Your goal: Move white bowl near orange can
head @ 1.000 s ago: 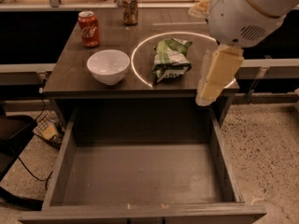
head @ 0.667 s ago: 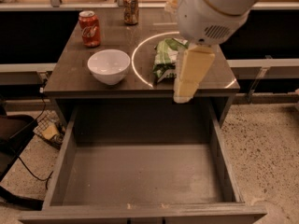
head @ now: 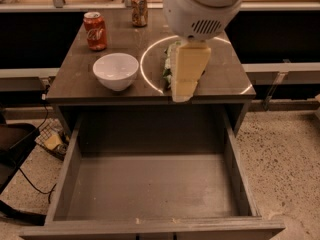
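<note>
Tabletop [head: 225,79] carries white bowl [head: 116,70], orange can [head: 139,8] at 1 o'clock. Approach phase: tool [head: 182,86] at bowl's 3 o'clock, state indeterminate, must reach rim.

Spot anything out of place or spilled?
Nothing spilled or tipped: white bowl, orange can and red can stand upright. Only oddity: the drawer hangs wide open. The gripper hovers over the middle of the table.

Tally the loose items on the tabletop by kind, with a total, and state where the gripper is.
Cans: 2 (the orange can, a red cola can)
Bowls: 1 (the white bowl)
Snack bags: 1 (a green bag, partly hidden by the gripper)
Total: 4
The gripper hangs over the middle of the tabletop, to the right of the white bowl in the picture.
</note>
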`<state>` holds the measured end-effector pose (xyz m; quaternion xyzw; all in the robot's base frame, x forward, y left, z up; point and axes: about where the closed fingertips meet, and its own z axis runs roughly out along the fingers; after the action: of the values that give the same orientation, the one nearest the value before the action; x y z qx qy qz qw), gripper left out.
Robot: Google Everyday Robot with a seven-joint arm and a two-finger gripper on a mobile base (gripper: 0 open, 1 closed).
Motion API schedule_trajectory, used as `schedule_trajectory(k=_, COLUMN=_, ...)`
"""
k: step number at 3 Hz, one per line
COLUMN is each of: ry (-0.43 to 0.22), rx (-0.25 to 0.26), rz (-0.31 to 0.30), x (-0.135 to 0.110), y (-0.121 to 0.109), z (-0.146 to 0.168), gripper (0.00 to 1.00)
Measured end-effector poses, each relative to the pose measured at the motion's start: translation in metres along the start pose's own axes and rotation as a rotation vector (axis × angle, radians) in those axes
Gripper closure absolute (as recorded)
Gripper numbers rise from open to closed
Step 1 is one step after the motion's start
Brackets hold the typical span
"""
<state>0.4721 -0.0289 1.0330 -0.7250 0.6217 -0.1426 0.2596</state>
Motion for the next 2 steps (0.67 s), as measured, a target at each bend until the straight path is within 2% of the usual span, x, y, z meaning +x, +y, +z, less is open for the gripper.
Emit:
schedule_trajectory(k=1, ry=0.017, rx=-0.009, rz=-0.013, x=-0.013, y=-0.010, z=0.020, gripper=0.00)
schedule_trajectory(k=2, ry=0.042, rx=-0.065, rz=-0.038, x=-0.022, y=-0.021, z=0.078, gripper=0.00)
